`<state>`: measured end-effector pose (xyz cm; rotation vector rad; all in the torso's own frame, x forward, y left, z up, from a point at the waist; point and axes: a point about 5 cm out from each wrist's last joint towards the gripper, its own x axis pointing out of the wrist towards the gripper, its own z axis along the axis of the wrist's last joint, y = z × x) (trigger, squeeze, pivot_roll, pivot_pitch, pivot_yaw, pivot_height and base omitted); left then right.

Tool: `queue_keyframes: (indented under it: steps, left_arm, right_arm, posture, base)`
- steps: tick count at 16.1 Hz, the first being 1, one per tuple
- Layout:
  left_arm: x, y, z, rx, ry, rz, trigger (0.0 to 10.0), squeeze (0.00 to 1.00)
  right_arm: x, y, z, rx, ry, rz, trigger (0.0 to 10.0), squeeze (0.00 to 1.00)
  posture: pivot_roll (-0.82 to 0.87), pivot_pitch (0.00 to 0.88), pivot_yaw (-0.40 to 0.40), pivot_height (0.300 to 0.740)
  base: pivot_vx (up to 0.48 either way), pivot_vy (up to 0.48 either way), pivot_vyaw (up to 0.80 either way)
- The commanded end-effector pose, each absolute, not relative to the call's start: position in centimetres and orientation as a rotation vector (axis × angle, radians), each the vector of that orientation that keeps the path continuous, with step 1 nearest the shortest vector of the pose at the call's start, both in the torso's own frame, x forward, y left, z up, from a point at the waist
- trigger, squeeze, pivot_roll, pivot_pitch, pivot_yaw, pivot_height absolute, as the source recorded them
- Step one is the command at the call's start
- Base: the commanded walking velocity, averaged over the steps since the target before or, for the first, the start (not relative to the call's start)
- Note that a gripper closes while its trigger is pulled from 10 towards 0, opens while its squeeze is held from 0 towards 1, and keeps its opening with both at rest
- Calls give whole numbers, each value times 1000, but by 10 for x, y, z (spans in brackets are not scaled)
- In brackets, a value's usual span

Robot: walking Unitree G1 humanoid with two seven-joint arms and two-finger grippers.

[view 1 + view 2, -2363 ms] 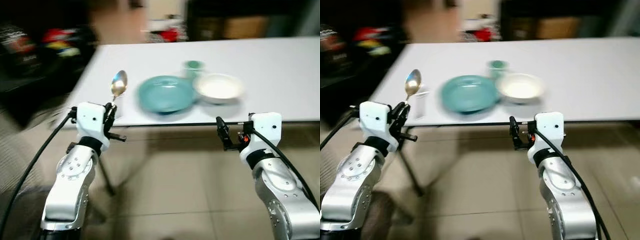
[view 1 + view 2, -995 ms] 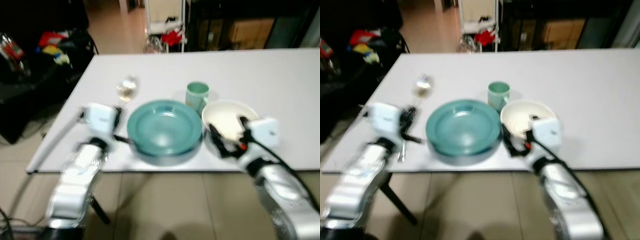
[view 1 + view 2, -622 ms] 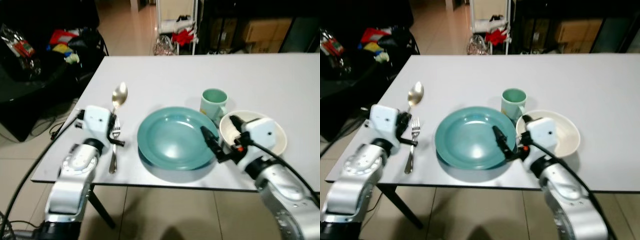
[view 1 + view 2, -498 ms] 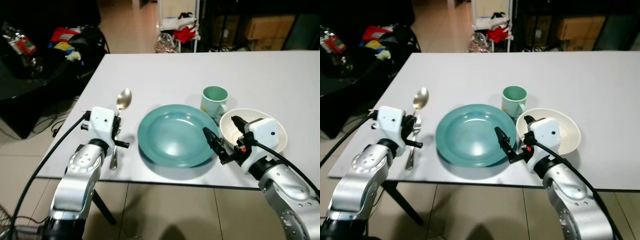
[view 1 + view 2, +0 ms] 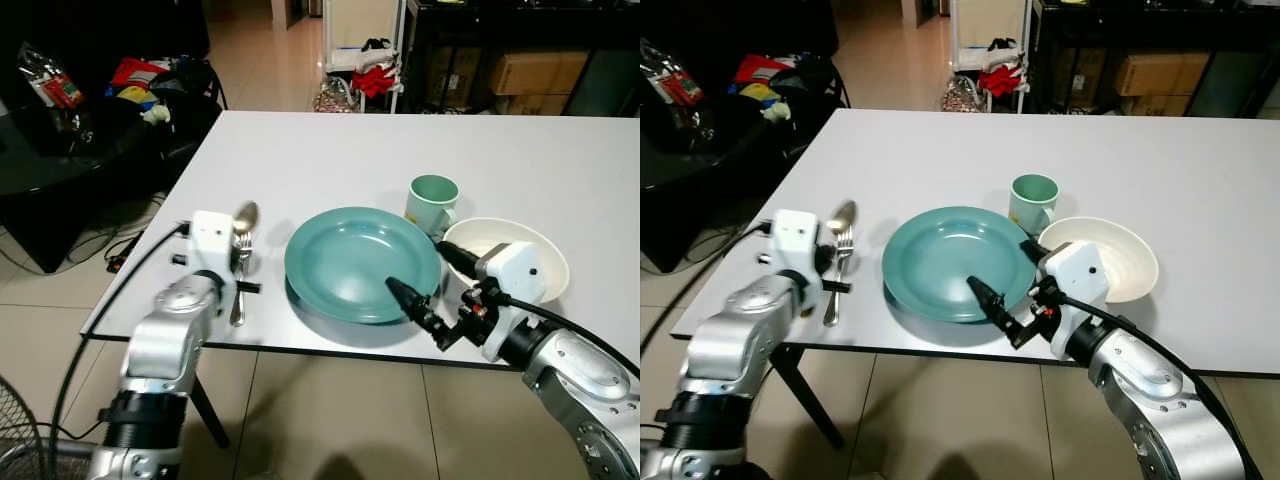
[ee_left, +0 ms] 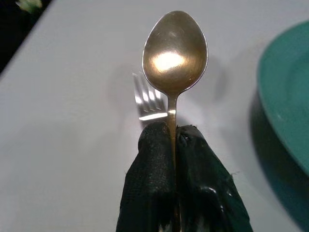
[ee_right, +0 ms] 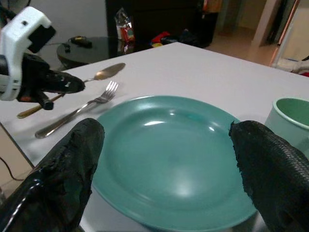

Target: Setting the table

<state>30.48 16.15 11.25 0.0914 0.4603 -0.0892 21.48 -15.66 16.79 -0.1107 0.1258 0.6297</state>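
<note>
From the head camera, a white counter [image 5: 330,150] carries a teal plate [image 5: 362,262], a pale green mug [image 5: 432,201] behind it and a white bowl [image 5: 510,258] to its right. A fork [image 5: 239,283] lies left of the plate. The left pincer [image 5: 240,262], over the fork, pinches a spoon [image 5: 245,217] by its handle, bowl end pointing away from the robot. The right pincer [image 5: 430,290] is spread at the plate's near right rim.

In the left wrist view, the fingers [image 6: 154,164] are pressed on the spoon's handle above the fork tines.

In the right wrist view, the two spread fingers [image 7: 72,164] frame the teal plate, the mug just beyond.
</note>
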Motion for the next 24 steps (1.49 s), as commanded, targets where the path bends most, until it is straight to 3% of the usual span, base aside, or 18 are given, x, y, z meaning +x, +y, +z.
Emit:
queue_keyframes:
  steps: [1,17,18,19,24]
  left_arm:
    - [307,160,113,83,474,-91,10000,0]
    - [301,137,94,-25,651,-43,10000,0]
    - [301,135,94,-37,650,-47,10000,400]
    - [302,135,95,-44,645,-54,10000,1000]
    - [303,133,100,-51,626,-76,10000,1000]
  right_arm:
    - [211,-153,174,-111,110,668,10000,0]
    - [189,-154,168,-103,203,800,10000,0]
    - [189,-154,168,-104,203,801,10000,0]
    - [189,-154,168,-105,203,802,10000,0]
    - [190,-154,168,-107,201,802,10000,0]
  posture:
    - [-98,0,68,740]
    - [-120,0,74,740]
    - [-120,0,74,740]
    - [-120,0,74,740]
    - [-117,0,75,740]
  base:
    - [0,0,0]
    - [0,0,0]
    - [0,0,0]
    - [0,0,0]
    - [0,0,0]
